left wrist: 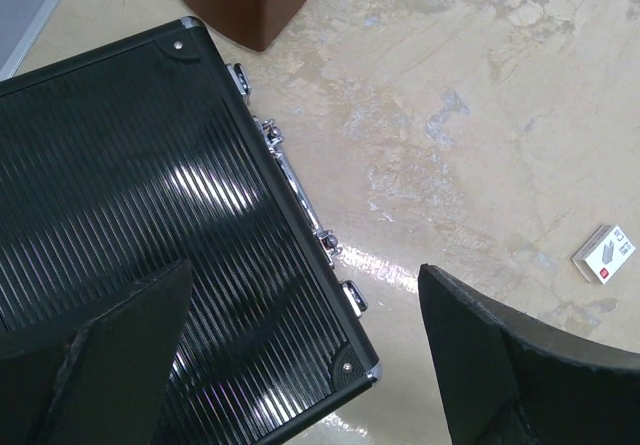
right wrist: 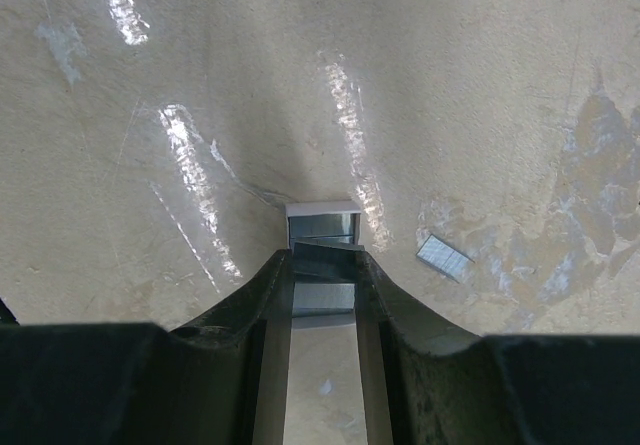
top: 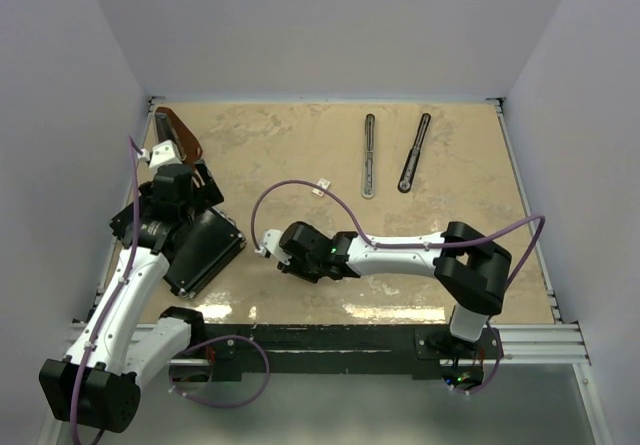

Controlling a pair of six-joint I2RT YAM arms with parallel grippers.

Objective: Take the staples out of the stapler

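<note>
The stapler lies in two parts at the back of the table: a slim dark-grey metal bar [top: 369, 155] and a slim black bar [top: 414, 153]. My right gripper [top: 268, 249] is low over the table's middle left. In the right wrist view it [right wrist: 322, 260] is shut on a stack of silvery staples [right wrist: 322, 293], whose end sits in a small white tray [right wrist: 322, 210]. A loose staple strip [right wrist: 443, 256] lies on the table just right of the fingers. My left gripper [left wrist: 300, 365] is open and empty above a corner of the black case.
The flat black ribbed case [top: 205, 250] [left wrist: 140, 205] lies at the left. A brown wedge-shaped object [top: 180, 130] [left wrist: 245, 0] stands behind it. A small white box with a red label [left wrist: 603, 254] [top: 322, 184] lies on the table. White walls enclose the table.
</note>
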